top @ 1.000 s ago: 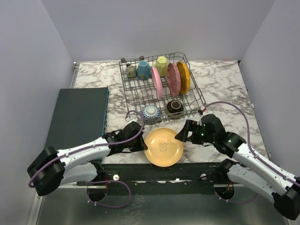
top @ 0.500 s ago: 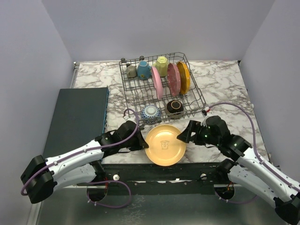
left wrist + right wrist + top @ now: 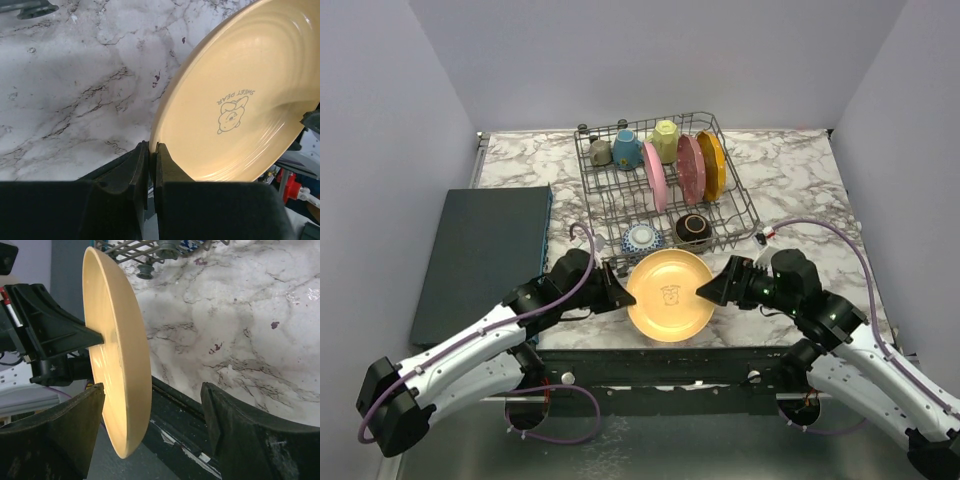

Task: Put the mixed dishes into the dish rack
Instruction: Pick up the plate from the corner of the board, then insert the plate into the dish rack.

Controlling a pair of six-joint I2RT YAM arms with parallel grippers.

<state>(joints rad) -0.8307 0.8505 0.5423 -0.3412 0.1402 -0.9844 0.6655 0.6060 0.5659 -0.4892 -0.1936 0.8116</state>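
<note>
The round pale-yellow ceramic plate with a printed bear motif [image 3: 669,295] is held tilted above the near edge of the white marble-patterned table [image 3: 800,190], just in front of the grey metal wire dish rack [image 3: 610,200]. Its left rim is pinched by the left gripper [image 3: 151,150]. The right gripper [image 3: 150,390] is spread wide, with one finger positioned on either side of the opposite rim; contact cannot be determined.

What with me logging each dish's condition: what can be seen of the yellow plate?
The yellow plate is round, glossy, ceramic-looking, with a small cartoon print and lettering at its centre. It is tilted over the marble table, near the dish rack. The left tool is shut on one rim; the open right tool straddles the opposite rim. No chips show.
</note>
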